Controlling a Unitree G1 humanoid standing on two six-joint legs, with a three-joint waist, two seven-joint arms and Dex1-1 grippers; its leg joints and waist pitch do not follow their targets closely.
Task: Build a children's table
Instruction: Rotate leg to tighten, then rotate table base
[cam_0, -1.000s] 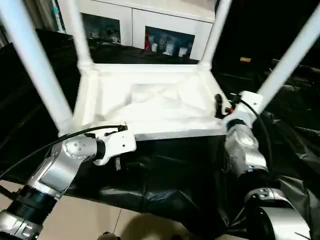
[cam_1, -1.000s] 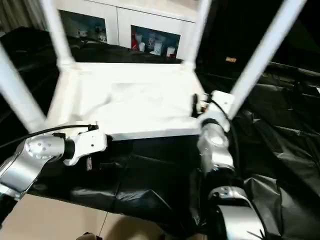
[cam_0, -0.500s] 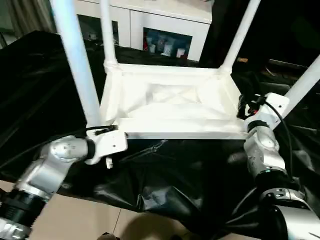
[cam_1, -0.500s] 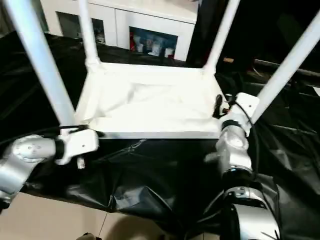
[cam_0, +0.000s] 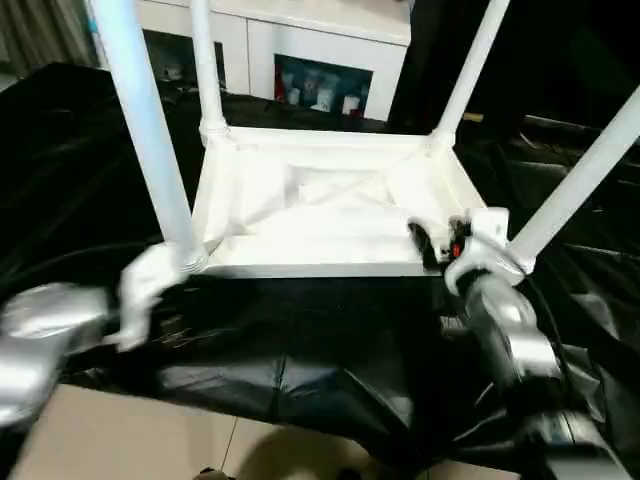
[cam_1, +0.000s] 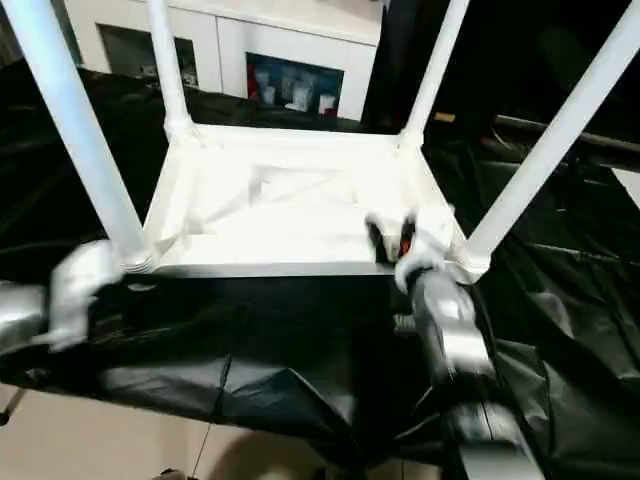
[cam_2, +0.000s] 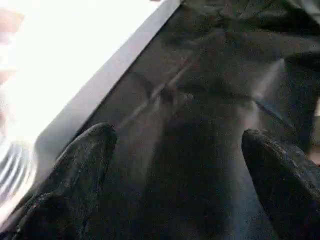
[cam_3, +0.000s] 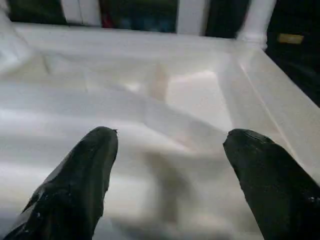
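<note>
One children's table (cam_0: 320, 215), all white, lies upside down on the black-draped surface (cam_0: 300, 350), ribbed underside up. Four legs stand in its corner sockets: near left leg (cam_0: 145, 140), far left leg (cam_0: 203, 65), far right leg (cam_0: 470, 65), near right leg (cam_0: 580, 175). All four point up and splay outward.

Two arms, two claws. Versus a second ago: the whole view has shifted, so the camera moved. The left arm has swung outward and away from the table's front edge; it was stretched along that edge before, now its white wrist block (cam_0: 150, 290) sits just beside the near left corner socket. The right claw (cam_0: 432, 240) has come in over the near right part of the underside; earlier it was by the right rim.

Left claw (cam_2: 180, 165): fingers (cam_2: 80, 170) wide apart, nothing between them, pointing nearly level over black drape beside the table's white edge. Left forearm (cam_0: 45, 330) is low, out at the left side.

Right claw: fingers (cam_3: 85, 180) apart, empty, hovering above the ribbed underside. The right forearm (cam_0: 505, 330) reaches forward from the bottom right, claw aimed toward the table's middle.

A white cabinet (cam_0: 300, 60) stands behind the surface.
</note>
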